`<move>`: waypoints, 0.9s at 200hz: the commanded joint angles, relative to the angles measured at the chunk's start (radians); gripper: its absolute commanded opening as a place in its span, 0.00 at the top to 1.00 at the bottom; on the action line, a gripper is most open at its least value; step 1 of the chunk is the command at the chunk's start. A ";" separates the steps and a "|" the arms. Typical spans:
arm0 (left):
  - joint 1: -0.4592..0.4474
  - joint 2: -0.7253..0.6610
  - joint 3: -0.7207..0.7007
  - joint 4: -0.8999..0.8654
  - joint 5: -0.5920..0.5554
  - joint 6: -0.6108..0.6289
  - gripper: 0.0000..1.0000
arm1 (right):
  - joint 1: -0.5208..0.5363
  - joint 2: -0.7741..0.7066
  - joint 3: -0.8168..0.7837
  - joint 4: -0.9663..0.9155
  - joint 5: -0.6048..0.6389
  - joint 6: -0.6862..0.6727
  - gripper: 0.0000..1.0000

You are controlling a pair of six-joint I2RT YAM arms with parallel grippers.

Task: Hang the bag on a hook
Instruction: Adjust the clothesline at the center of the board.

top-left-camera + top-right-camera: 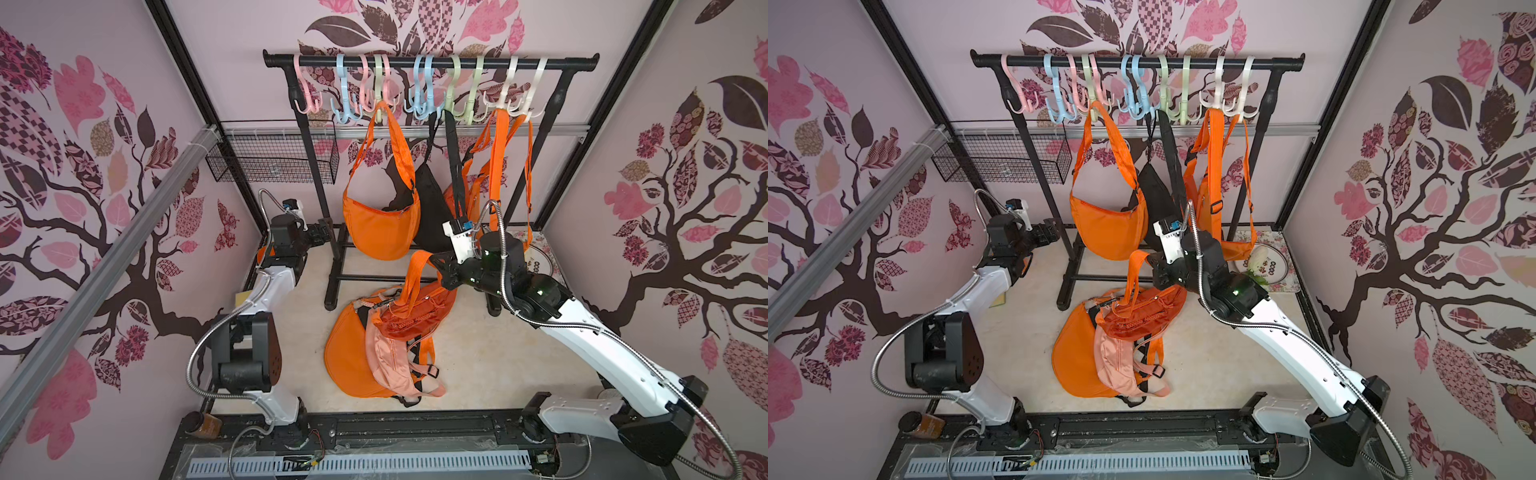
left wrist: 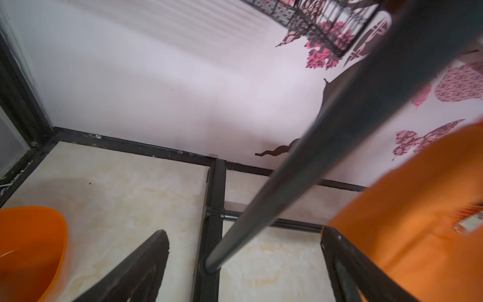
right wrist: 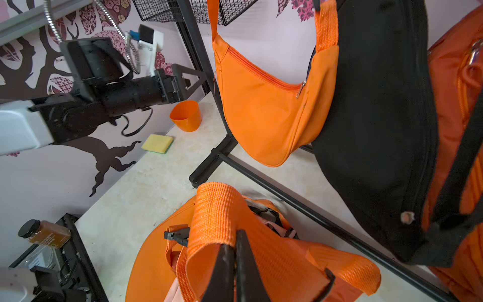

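Observation:
A dark orange bag (image 1: 415, 311) lies on top of a pile on the floor, its orange webbing strap (image 1: 415, 270) pulled up in a loop. My right gripper (image 1: 436, 261) (image 1: 1148, 257) (image 3: 235, 240) is shut on that strap, just in front of the rack. Pastel hooks (image 1: 307, 104) hang in a row on the black rack rail (image 1: 582, 61); those at the left end carry nothing. My left gripper (image 1: 322, 235) (image 2: 244, 231) is open and holds nothing, low beside the rack's left post (image 2: 313, 146).
An orange crescent bag (image 1: 380, 224), a black bag (image 1: 432, 208) and more orange bags (image 1: 498, 166) hang on the rack. A large orange bag (image 1: 349, 357) and a pink bag (image 1: 390, 361) lie in the pile. Nearby are a wire basket (image 1: 274, 158), orange cup (image 3: 186, 115), yellow sponge (image 3: 157, 143) and brown bottle (image 1: 205, 424).

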 commanded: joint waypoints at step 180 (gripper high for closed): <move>-0.036 -0.044 0.054 0.059 0.174 0.151 1.00 | 0.001 -0.137 -0.117 0.104 -0.028 0.057 1.00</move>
